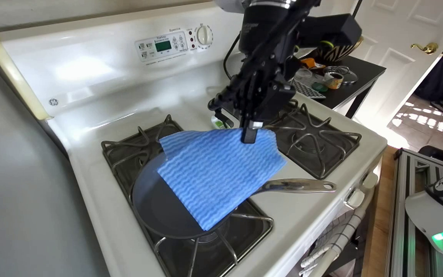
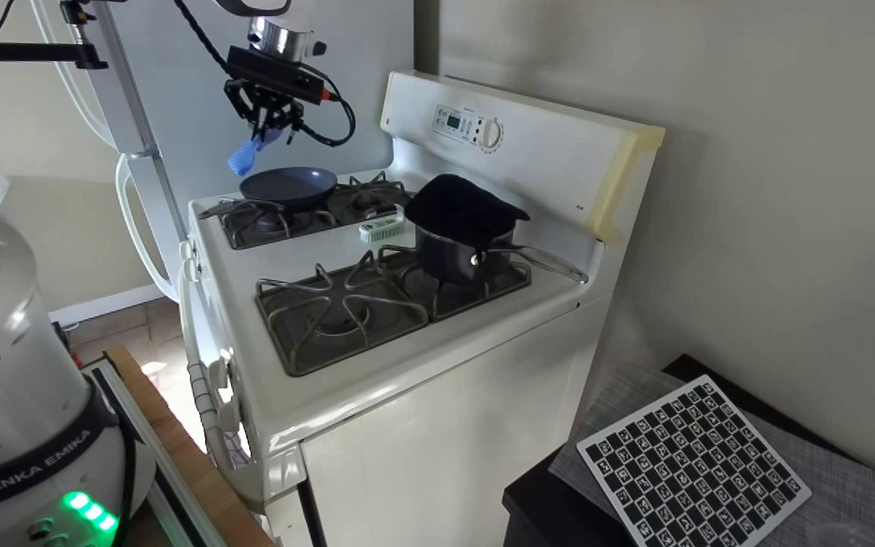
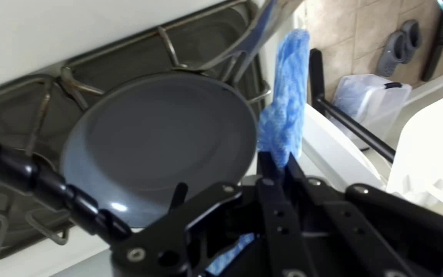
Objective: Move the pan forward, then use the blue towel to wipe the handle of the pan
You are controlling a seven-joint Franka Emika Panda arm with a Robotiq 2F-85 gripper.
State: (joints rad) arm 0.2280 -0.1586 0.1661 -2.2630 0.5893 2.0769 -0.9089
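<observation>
The dark frying pan (image 1: 164,209) sits upright on the stove grate; it also shows in the other views (image 2: 289,186) (image 3: 160,134). Its metal handle (image 1: 298,186) points toward the stove's front edge; it also shows in the wrist view (image 3: 258,32). My gripper (image 1: 249,136) is shut on the blue towel (image 1: 221,165), which hangs from the fingertips. In an exterior view the towel (image 2: 246,156) hangs higher than the pan, with a gap visible. In the wrist view the fingertips (image 3: 279,159) pinch the towel (image 3: 285,88) beside the pan's rim. The towel hides part of the pan in an exterior view.
A black pot (image 2: 453,254) with a black cloth on it stands on a back burner. A small green and white box (image 2: 381,229) lies between the grates. The stove's back panel (image 2: 513,137) rises behind. A grey fridge (image 2: 270,144) stands beside the stove.
</observation>
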